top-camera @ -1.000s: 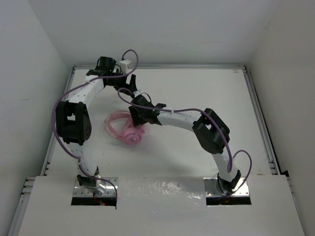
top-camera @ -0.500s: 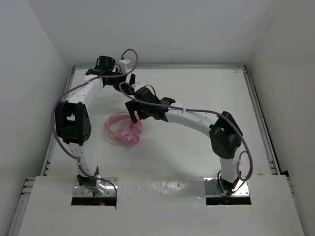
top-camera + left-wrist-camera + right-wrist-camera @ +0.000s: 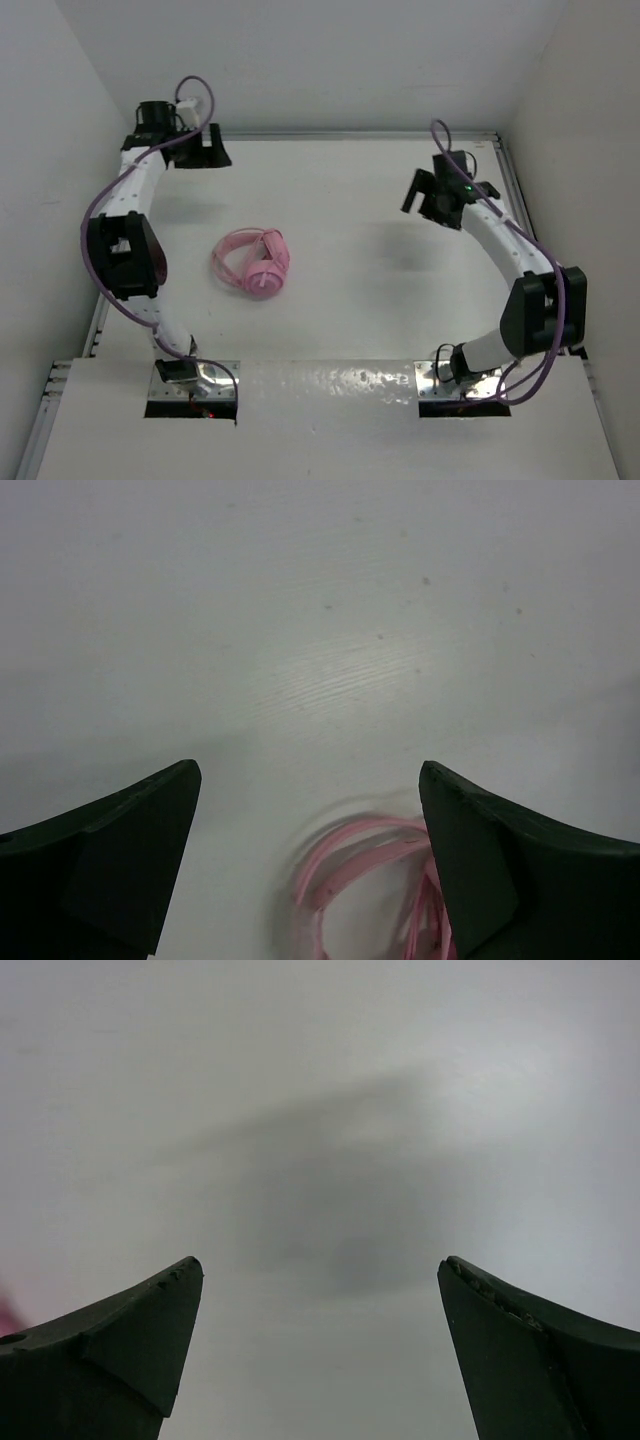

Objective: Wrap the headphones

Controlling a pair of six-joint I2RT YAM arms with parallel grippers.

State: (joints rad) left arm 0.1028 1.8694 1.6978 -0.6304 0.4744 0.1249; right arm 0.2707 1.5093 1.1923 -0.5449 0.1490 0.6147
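The pink headphones [image 3: 252,263] lie bundled on the white table, left of centre, headband to the left and an earcup at the lower right, with nothing touching them. My left gripper [image 3: 212,152] is open at the far left corner, well away from them. Its wrist view catches blurred pink headband and cord [image 3: 375,870] low between the wide-apart black fingers [image 3: 130,850]. My right gripper [image 3: 425,190] hangs open above the table's right side, far from the headphones. Only bare table and its own shadow show between its fingers [image 3: 520,1345].
White walls enclose the table on the left, back and right. A metal rail [image 3: 525,225] runs along the right edge and another along the back. Both arm bases [image 3: 190,380] sit at the near edge, trailing purple cables.
Both arms have pulled away from the headphones: the right gripper opened and swung from over them to the right side, the left retreated to the far left corner. The headphones stay where they were.
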